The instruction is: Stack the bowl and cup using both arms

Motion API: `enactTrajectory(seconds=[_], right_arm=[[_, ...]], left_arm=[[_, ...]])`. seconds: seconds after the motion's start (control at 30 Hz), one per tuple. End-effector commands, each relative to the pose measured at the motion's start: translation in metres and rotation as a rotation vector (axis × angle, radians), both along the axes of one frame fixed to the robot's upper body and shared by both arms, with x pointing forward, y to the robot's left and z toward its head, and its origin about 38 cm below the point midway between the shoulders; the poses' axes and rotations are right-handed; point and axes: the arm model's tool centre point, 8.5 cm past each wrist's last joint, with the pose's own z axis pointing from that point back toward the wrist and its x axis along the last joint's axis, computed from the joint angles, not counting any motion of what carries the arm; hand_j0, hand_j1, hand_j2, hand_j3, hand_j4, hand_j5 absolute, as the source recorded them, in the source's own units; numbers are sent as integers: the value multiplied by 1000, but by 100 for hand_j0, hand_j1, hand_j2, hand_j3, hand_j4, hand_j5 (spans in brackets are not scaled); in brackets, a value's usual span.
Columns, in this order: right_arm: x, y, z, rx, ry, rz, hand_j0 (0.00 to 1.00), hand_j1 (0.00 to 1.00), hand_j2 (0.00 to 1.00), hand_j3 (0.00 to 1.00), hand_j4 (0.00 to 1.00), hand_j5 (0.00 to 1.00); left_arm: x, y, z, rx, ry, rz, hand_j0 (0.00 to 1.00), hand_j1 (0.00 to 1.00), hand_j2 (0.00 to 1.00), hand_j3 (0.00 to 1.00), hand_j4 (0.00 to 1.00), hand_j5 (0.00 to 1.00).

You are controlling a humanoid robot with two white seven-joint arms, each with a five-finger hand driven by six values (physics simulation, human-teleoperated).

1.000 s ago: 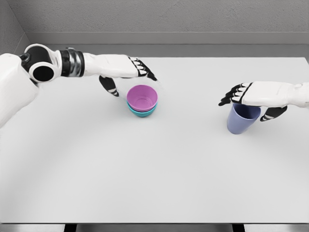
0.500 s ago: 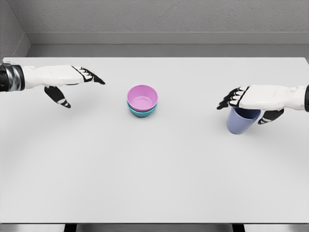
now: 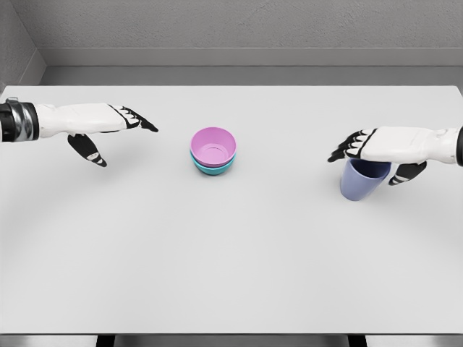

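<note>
Head view: cup [image 3: 359, 181] under right hand [image 3: 383, 147]

Left hand [image 3: 101, 123]: extended flat over the table's left side, fingers straight, thumb hanging down, holding nothing. Right hand [image 3: 383, 148]: near the table's right edge, palm down, fingers and thumb curved.

No readable text, labels, brands, numbers or signs appear anywhere; every surface in view is plain and unmarked.
</note>
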Motion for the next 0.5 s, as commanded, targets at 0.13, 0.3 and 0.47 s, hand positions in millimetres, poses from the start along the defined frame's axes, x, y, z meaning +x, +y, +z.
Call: enactTrajectory(seconds=[0.13, 0.3, 0.47], right_arm=[[1, -2, 0, 4, 2, -8, 100, 100, 100, 100, 100, 100], [1, -2, -1, -12, -3, -8, 95, 95, 95, 95, 95, 95], [1, -2, 0, -12, -6, -7, 77, 77, 77, 77, 77, 77]], left_arm=[[0, 1, 1, -5, 1, 4, 100, 100, 100, 100, 100, 100], [0, 1, 1, -5, 1, 4, 100, 100, 100, 100, 100, 100], [0, 1, 1, -5, 1, 4, 100, 100, 100, 100, 100, 100]])
